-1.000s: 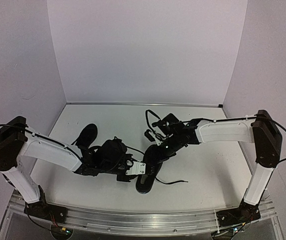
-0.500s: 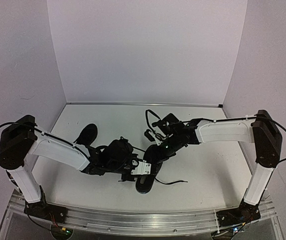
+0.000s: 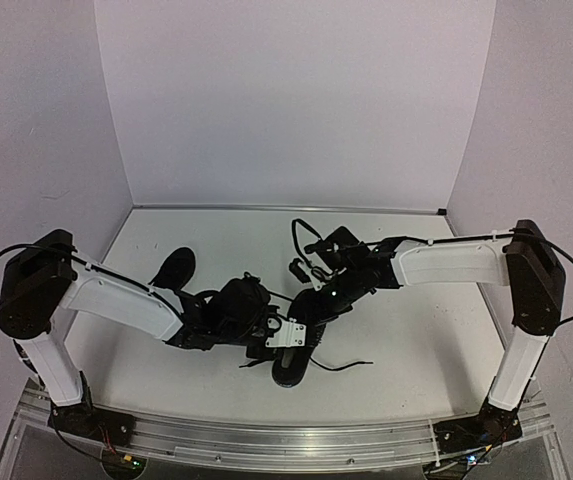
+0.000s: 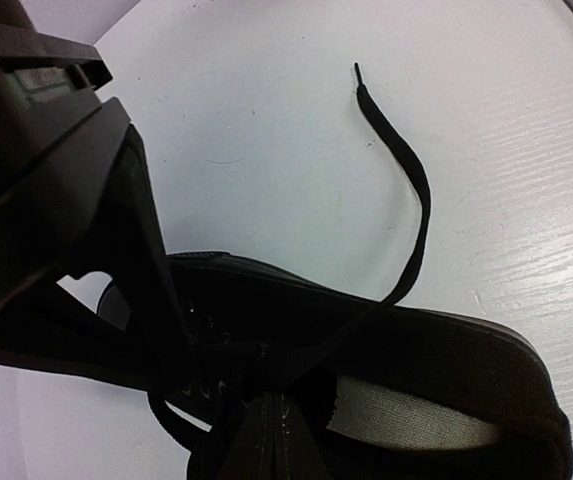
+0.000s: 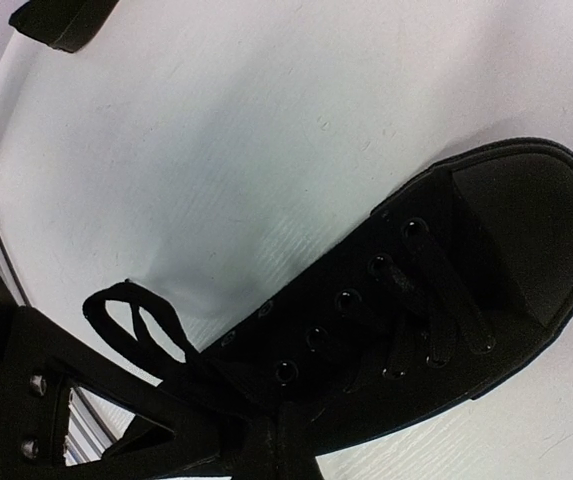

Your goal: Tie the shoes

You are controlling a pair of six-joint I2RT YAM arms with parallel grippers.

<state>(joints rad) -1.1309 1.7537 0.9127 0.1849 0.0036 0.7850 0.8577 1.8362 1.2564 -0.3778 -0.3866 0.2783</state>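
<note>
While no bow shows on either shoe, the near shoe (image 3: 291,358) lies mid-table between the arms, one lace (image 4: 413,200) trailing loose, a loop (image 5: 131,318) beside it; the other shoe (image 3: 173,270) sits apart at left. Both the left gripper (image 4: 266,430) and right gripper (image 5: 266,445) are pressed together at its eyelets; whether either pinches a strand I cannot tell. The table (image 3: 416,330) is bare rightward; the front rail (image 3: 286,440) is near
</note>
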